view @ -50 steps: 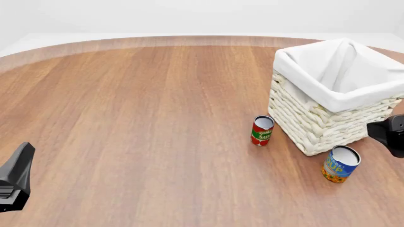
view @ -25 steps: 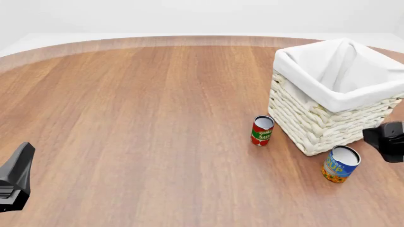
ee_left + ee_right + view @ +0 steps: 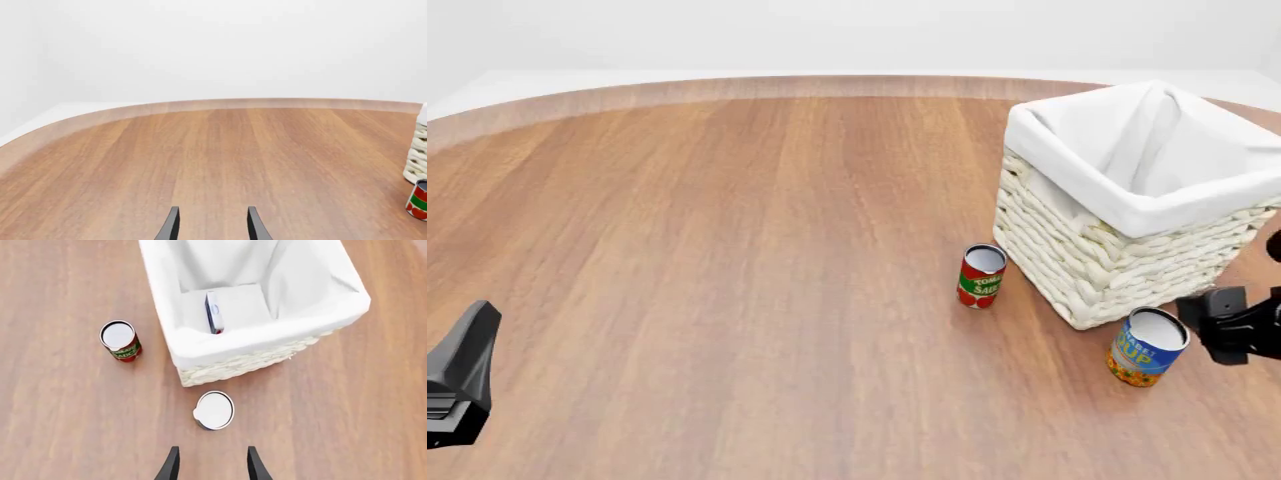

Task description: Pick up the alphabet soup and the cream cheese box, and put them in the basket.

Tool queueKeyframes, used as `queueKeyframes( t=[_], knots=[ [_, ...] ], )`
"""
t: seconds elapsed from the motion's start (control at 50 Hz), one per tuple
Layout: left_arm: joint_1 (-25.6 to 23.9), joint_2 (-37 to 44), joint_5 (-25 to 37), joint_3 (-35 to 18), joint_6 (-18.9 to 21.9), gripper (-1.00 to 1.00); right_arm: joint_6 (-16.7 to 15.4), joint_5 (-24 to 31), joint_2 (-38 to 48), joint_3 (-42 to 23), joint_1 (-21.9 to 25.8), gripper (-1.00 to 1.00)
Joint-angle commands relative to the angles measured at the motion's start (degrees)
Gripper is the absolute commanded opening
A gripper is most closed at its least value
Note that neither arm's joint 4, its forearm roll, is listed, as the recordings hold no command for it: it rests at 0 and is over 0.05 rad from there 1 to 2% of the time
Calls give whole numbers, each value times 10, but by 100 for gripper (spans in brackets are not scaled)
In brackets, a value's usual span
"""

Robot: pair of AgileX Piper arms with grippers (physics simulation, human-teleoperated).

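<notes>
The alphabet soup [image 3: 1148, 347] stands upright on the table just in front of the basket [image 3: 1094, 270], blue and orange with a pale top. Looking down from above, my right gripper [image 3: 210, 467] is open with nothing between its fingers, and the soup's top [image 3: 215, 410] lies a little ahead of them. The cream cheese box [image 3: 212, 312] stands on its edge inside the basket's white lining [image 3: 267, 340]. In the front view the right arm's black end [image 3: 1232, 325] hangs beside the soup. My left gripper [image 3: 210, 227] is open over bare wood, far to the left.
A red and green tomato sauce can [image 3: 981, 276] stands left of the basket, also visible as the red can [image 3: 120, 340] from above. The left arm's dark body [image 3: 461, 380] sits at the near left edge. The table's curved far edge [image 3: 213, 104] runs behind.
The right arm has come down and leftward, closing on the alphabet soup. The left arm, cans and basket have not moved.
</notes>
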Motion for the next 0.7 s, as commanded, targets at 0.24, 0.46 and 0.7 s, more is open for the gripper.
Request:
queueKeyframes(
  t=[0.24, 0.46, 0.7],
  knots=[
    [0, 0, 0, 0, 0, 100, -8, -90, 46, 73, -22, 100],
    [0, 0, 0, 0, 0, 100, -10, -157, 92, 110, -39, 100],
    [0, 0, 0, 0, 0, 100, -7, -172, 90, 134, -38, 100]
  ],
)
